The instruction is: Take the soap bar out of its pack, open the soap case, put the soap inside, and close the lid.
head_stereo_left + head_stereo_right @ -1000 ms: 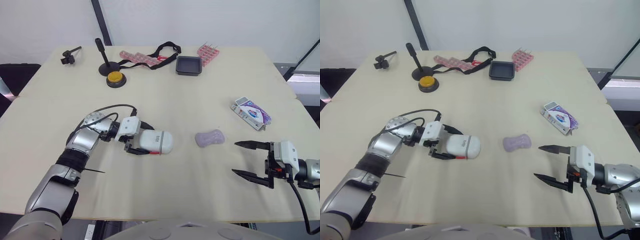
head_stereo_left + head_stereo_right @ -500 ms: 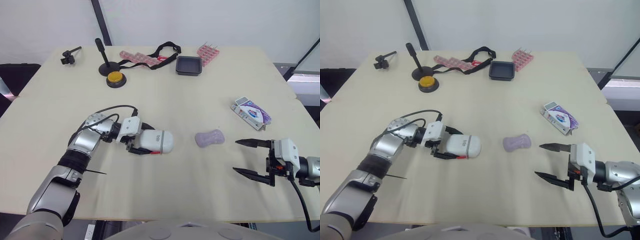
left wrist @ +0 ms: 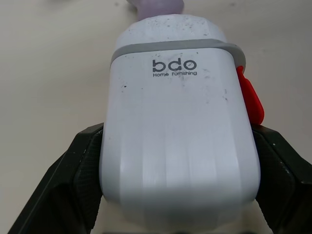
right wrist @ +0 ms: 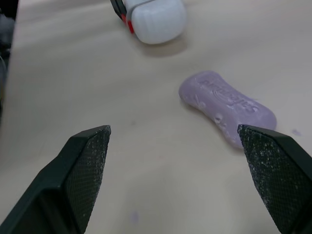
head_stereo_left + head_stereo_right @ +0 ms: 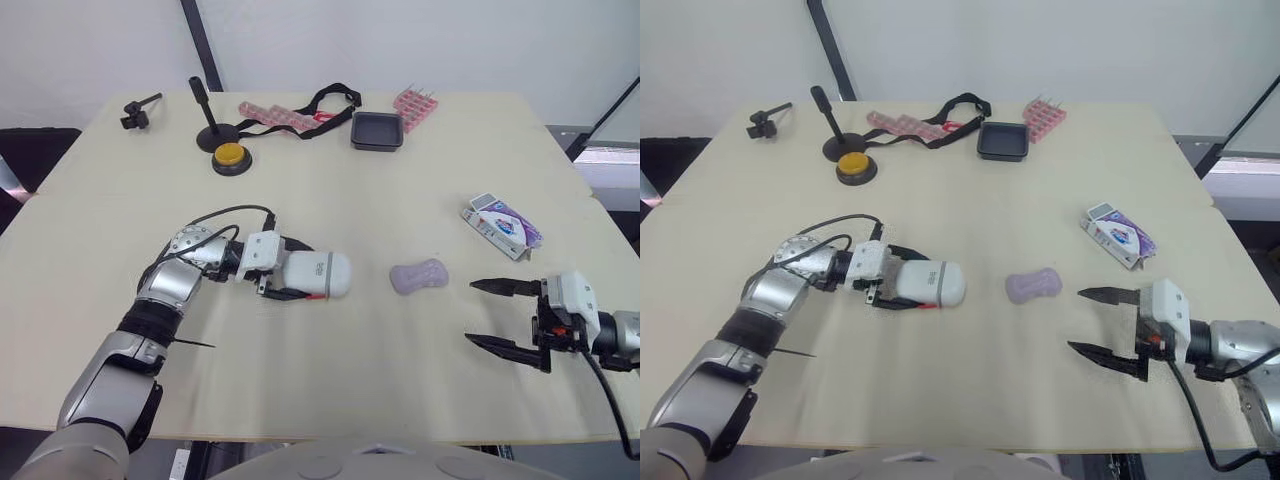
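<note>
Directions are clock-face over the tabletop, with 12 o'clock at the far edge.

1. Room: a plain white wall [image 5: 420,45] stands behind the table. A black pole [image 5: 203,45] leans across it at 11 o'clock. A dark floor shows past the left edge.
2. Surface: a pale beige table [image 5: 330,195] with a matte top. A faint joint line runs across it from left to right.
3. Left gripper [image 5: 296,275]: at 8 o'clock, clamped on the soap case [image 5: 318,275]. One black finger presses each long side. The case is white, lies on its side on the table and carries a grey band and a red latch.
4. Right gripper [image 5: 470,314]: at 4 o'clock, fingers spread wide and holding nothing, just above the surface.
5. Soap pack [image 5: 503,226]: white and purple, lying at 3 o'clock, just beyond the right gripper's far finger.
6. Soap bar [image 5: 419,276]: lilac, bare, flat on the table near centre, between the case and the right gripper, touching neither.
7. Far edge, 11 to 1 o'clock:
   - a black strap [image 5: 322,100]
   - a black tray [image 5: 378,131]
   - two pink racks [image 5: 275,115]
   - a black stand [image 5: 206,115]
   - a yellow button [image 5: 231,156]
   - a small black clamp [image 5: 138,108]
</note>
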You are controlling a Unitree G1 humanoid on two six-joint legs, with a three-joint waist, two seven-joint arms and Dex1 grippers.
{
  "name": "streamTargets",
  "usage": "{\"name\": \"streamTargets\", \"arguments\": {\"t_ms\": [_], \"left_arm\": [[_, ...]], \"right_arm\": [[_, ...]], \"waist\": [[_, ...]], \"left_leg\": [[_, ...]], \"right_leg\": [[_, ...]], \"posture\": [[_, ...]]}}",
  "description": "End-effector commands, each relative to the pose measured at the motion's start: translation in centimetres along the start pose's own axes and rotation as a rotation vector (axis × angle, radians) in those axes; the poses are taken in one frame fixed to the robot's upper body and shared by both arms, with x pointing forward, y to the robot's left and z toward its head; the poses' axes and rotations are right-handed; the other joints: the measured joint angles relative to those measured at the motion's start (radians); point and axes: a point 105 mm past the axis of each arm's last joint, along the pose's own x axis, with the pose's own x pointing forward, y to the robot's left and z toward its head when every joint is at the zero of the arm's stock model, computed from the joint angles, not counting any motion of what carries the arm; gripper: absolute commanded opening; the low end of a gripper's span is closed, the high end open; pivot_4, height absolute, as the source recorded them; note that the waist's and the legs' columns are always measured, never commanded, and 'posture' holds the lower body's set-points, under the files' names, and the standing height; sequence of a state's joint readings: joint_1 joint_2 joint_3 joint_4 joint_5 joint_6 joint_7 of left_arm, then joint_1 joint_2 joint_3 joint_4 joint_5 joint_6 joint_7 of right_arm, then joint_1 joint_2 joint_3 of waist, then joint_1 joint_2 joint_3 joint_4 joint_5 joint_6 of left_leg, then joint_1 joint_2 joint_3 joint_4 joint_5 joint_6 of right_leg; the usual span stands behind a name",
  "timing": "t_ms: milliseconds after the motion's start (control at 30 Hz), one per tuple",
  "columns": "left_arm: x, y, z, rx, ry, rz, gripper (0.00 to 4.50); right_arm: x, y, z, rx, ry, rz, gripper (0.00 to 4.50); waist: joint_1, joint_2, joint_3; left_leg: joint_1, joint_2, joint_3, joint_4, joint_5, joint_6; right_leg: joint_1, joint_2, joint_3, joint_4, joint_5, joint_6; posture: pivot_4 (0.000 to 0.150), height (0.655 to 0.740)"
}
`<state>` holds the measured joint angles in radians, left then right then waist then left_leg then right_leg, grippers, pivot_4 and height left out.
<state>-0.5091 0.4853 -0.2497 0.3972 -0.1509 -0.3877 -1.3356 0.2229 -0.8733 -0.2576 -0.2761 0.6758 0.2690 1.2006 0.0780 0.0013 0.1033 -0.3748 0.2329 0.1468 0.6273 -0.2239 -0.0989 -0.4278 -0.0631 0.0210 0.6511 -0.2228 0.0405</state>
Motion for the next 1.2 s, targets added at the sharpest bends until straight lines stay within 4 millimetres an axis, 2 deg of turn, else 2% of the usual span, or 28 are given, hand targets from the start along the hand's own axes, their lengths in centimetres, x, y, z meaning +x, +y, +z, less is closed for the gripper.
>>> {"name": "streamTargets", "arguments": {"t_ms": [33,100,200,300,433,567,933,1200], "left_arm": [[-0.5,0.7,2.4,0.15,-0.079,0.082,3.48],[-0.1,0.8,3.6,0.225,-0.126,0.138,3.48],[0.5,0.7,4.9,0.294,-0.171,0.186,3.48],[1.1,1.1,6.0,0.345,-0.208,0.27,3.48],[2.0,1.5,7.0,0.393,-0.233,0.34,3.48],[2.6,1.8,7.8,0.403,-0.256,0.365,3.48],[3.0,0.8,7.8,0.34,-0.266,0.302,3.48],[2.8,0.6,7.2,0.327,-0.242,0.287,3.48]], "right_arm": [[0.8,-0.1,4.0,0.119,-0.059,0.004,4.5],[1.9,0.3,5.8,0.233,-0.076,0.049,4.5],[3.3,0.8,7.3,0.325,-0.068,0.088,4.5],[5.2,0.7,7.7,0.445,-0.039,0.09,4.5],[7.4,0.3,9.1,0.573,-0.106,0.093,4.5],[8.5,0.9,9.4,0.596,-0.079,0.107,4.5],[9.4,0.6,9.6,0.623,-0.074,0.091,4.5],[8.7,0.4,8.9,0.614,-0.024,0.079,4.5]], "waist": [[0.0,0.0,0.0],[0.004,0.0,0.0],[0.015,0.0,0.0],[0.023,0.0,0.0],[0.026,0.0,0.0],[0.029,0.0,0.0],[0.027,0.0,0.0],[0.029,0.0,0.001]], "left_leg": [[0.0,0.0,0.0,0.0,0.0,0.0],[0.001,0.0,0.0,-0.001,0.0,0.0],[0.001,0.0,0.0,-0.001,0.0,-0.001],[0.001,0.0,0.0,-0.001,0.0,-0.001],[0.001,-0.001,0.0,-0.001,0.001,-0.003],[0.001,-0.001,0.0,-0.003,0.005,-0.012],[0.001,-0.001,0.0,-0.006,0.005,-0.017],[0.0,-0.001,0.0,-0.007,0.005,-0.017]], "right_leg": [[0.0,0.0,0.0,0.0,0.0,0.0],[0.0,0.001,0.001,0.0,0.0,0.0],[0.0,0.002,0.001,-0.001,0.0,0.0],[0.0,0.003,0.001,-0.002,0.0,0.0],[0.0,0.003,0.001,-0.002,0.0,0.0],[0.0,0.003,0.001,-0.003,0.003,0.005],[0.0,0.004,0.001,-0.003,0.003,0.007],[0.0,0.005,0.001,-0.003,0.003,0.008]], "posture": [[0.15,0.7291],[0.15,0.7291],[0.15,0.7291],[0.15,0.7291],[0.15,0.7291],[0.15,0.7291],[0.15,0.7291],[0.15,0.7291]]}}
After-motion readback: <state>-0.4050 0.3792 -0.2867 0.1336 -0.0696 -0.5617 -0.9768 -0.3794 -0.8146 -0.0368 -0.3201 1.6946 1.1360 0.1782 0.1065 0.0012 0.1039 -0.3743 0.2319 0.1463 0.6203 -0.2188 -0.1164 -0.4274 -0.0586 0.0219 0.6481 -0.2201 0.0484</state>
